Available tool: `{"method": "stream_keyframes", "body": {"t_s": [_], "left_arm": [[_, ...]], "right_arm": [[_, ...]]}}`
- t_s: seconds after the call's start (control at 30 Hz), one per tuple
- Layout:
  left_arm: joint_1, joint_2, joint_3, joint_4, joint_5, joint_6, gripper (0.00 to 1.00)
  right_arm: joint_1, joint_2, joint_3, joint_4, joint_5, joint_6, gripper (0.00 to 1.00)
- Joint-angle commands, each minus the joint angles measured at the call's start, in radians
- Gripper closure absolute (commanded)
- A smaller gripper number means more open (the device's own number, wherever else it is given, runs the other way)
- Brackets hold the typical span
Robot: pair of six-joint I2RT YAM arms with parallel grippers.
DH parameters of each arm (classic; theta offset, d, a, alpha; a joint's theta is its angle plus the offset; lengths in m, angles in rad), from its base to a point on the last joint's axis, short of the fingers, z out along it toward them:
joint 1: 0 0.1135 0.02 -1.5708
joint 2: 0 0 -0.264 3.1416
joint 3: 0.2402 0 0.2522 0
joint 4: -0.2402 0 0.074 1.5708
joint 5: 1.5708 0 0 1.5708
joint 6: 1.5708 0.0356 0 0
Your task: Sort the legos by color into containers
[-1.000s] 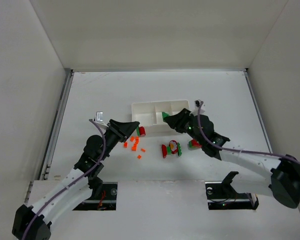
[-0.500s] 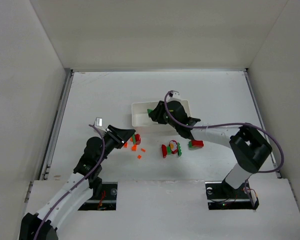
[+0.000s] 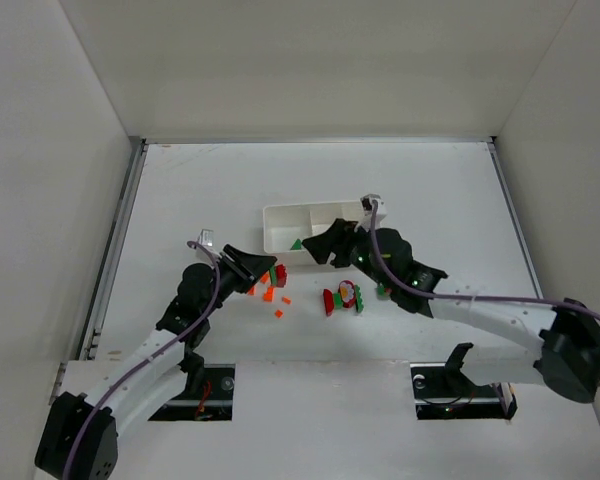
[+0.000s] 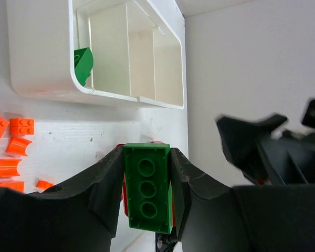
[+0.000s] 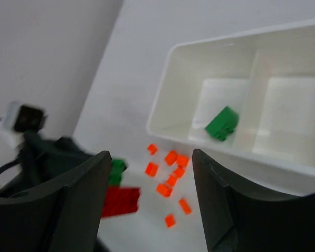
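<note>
The main risk was a clash: the left pincer (image 4: 146,173) was clamped on a green brick (image 4: 147,194) well above the worktop (image 3: 430,190), near the tray (image 3: 280,212), while the right pincer (image 5: 151,157) hung wide and empty high above the tray's near wall, so both arms were crowding the same end. A red brick (image 5: 121,202) lay right against the held green one; whether the two were joined could not be told, and if they were, red might ride along into the green compartment. The grip was across the brick's long sides with much of it standing clear, so a knock on the thin wall could twist it loose or shove the tray. Counted: three compartments, one green piece (image 5: 222,123) already lying in the end one, the other two apparently bare; one green brick in the left pincer; one red brick beside it; about eight orange bits (image 5: 171,156) scattered in front of the tray; and a mixed red-and-green clump (image 3: 343,298) further along, too tangled to count.
</note>
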Motion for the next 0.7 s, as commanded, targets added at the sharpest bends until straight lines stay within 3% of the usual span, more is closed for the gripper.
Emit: {"method": "stream_keyframes", "body": {"t_s": [0.0, 0.27, 0.43, 0.67], "left_arm": [[-0.02, 0.038, 0.064, 0.106, -0.005, -0.005, 0.82], [-0.136, 0.117, 0.116, 0.14, -0.101, 0.016, 0.82], [-0.159, 0.127, 0.134, 0.14, -0.121, 0.024, 0.82], [-0.176, 0.137, 0.145, 0.148, -0.121, 0.024, 0.82]], "right_arm": [[0.096, -0.109, -0.045, 0.071, -0.016, -0.025, 0.31], [0.205, -0.077, 0.001, 0.016, 0.01, -0.056, 0.27], [0.21, -0.048, 0.003, 0.013, 0.013, -0.059, 0.36], [0.21, 0.005, 0.021, 0.005, 0.028, -0.051, 0.42]]}}
